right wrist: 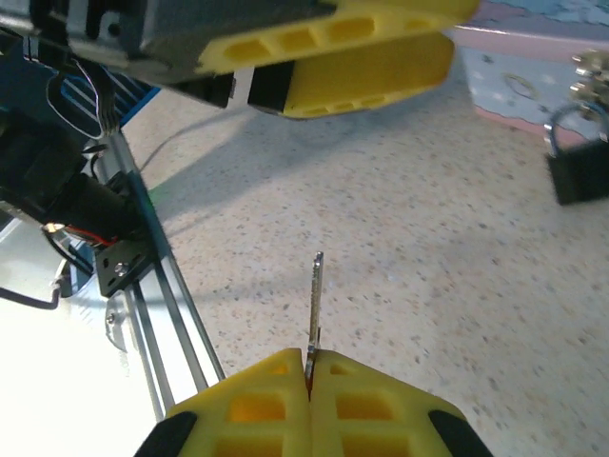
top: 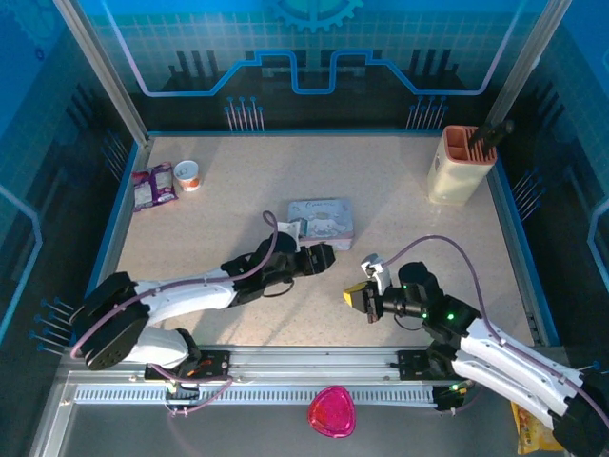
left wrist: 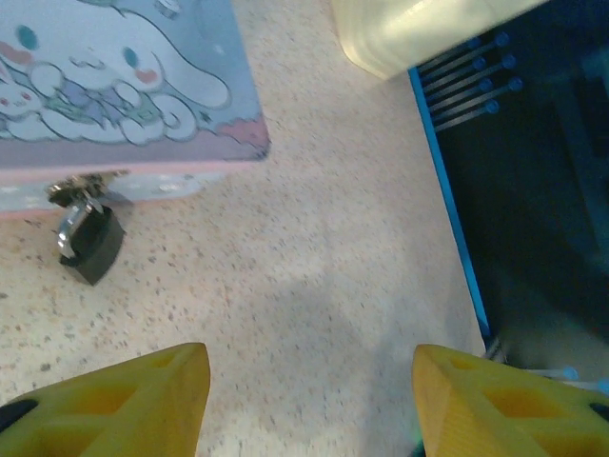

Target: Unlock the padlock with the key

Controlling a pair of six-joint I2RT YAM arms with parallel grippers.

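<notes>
The padlock is small and black with a silvery shackle. It hangs from the hasp on the front of the pale cartoon-printed tin and rests on the speckled table. My left gripper stands open a little in front of and to the right of the padlock, nothing between its yellow fingers. From the top it sits just in front of the tin. My right gripper is shut on the key, whose blade points straight out over the table. The padlock lies ahead and to the left of it.
A tan holder with a dark tool stands at the back right. A small cup and a snack packet lie at the back left. A pink object sits by the front rail. The left gripper's fingers hang above the table.
</notes>
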